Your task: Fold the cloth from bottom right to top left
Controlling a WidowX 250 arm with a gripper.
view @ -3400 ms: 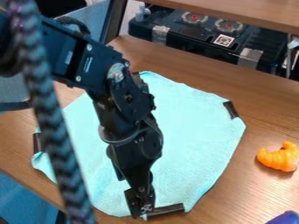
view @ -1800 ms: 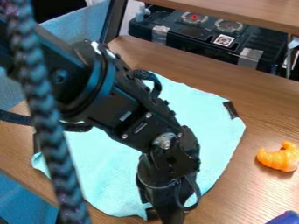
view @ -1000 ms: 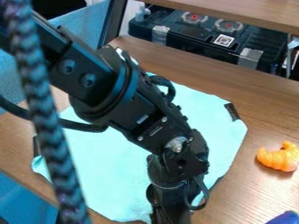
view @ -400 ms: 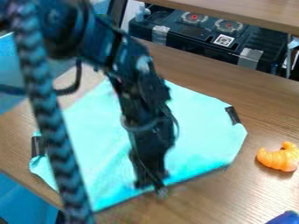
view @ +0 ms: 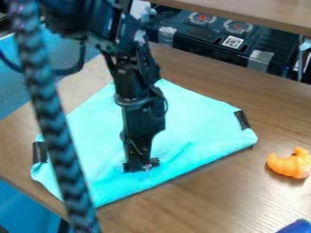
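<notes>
My gripper [view: 142,166] hangs down over the lower middle of the cloth, its tips low against the fabric. It is shut on the cloth's lower edge, which is turned up and inward. The light blue cloth [view: 197,116] lies on the table, with a straight fold running from the bottom left up to the right corner. Dark strips sit at its right corner and left corner. The arm covers part of the cloth's upper left, and a braided cable crosses in front of its left side.
An orange toy [view: 290,163] rests on the wooden table [view: 243,200] to the right of the cloth. A blue object [view: 296,226] shows at the bottom right corner. Behind the table stands a black case [view: 200,34], partly under a wooden shelf [view: 261,13].
From the cloth's bottom edge, my gripper has moved right, then up and left across it. The lower part of the cloth has come along, leaving a straight folded edge and bare table below.
</notes>
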